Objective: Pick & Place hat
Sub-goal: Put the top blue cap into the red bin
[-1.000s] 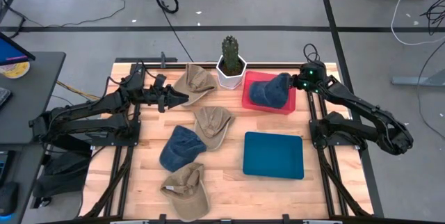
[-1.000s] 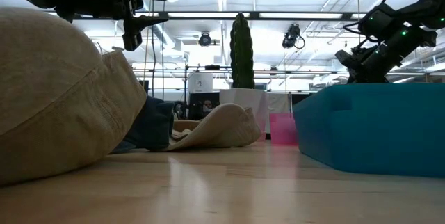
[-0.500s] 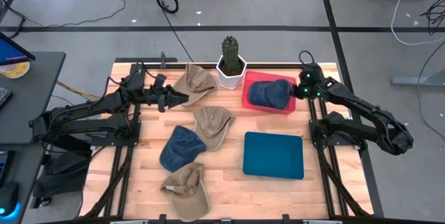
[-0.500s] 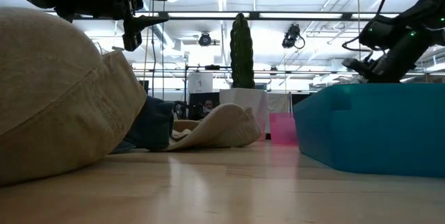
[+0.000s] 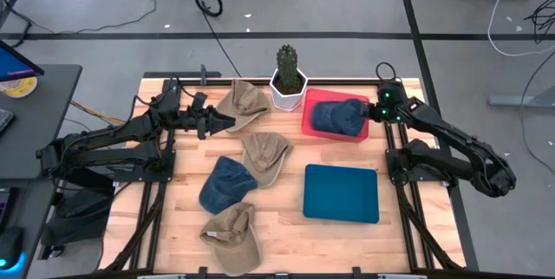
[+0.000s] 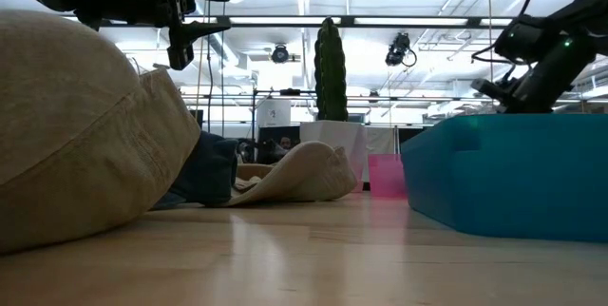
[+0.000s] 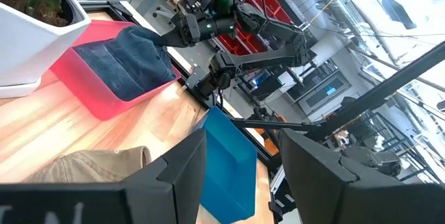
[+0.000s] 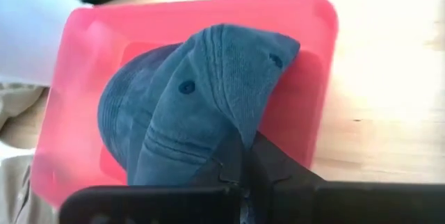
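Observation:
A dark blue corduroy hat (image 5: 334,116) lies in the pink tray (image 5: 347,137) at the table's far right. My right gripper (image 5: 370,112) is at the hat's right side and shut on it. My left gripper (image 5: 224,123) hovers open and level at the far left, beside a tan hat (image 5: 243,101) lying on the table. In the left wrist view, nothing is between my left gripper's (image 7: 243,175) fingers. A tan hat (image 5: 264,151), a blue hat (image 5: 225,184) and another tan hat (image 5: 232,236) lie on the wood. My right gripper pinches a fold of the hat's crown (image 8: 233,137) between its two shut fingers, on the side toward the table's right edge. The fingers (image 8: 264,165) slant down from the right. The hat rests in the tray, its crown creased and rising toward the fingers.
A cactus in a white pot (image 5: 288,84) stands just left of the tray at the far edge. A teal bin (image 5: 341,193) sits on the near side of the tray. Bare wood shows between the bin and the right arm's base.
My right gripper has tipped further downward, rolled a little and sunk slightly toward the table's right edge, still shut on the blue hat. The hat has settled lower into the pink tray.

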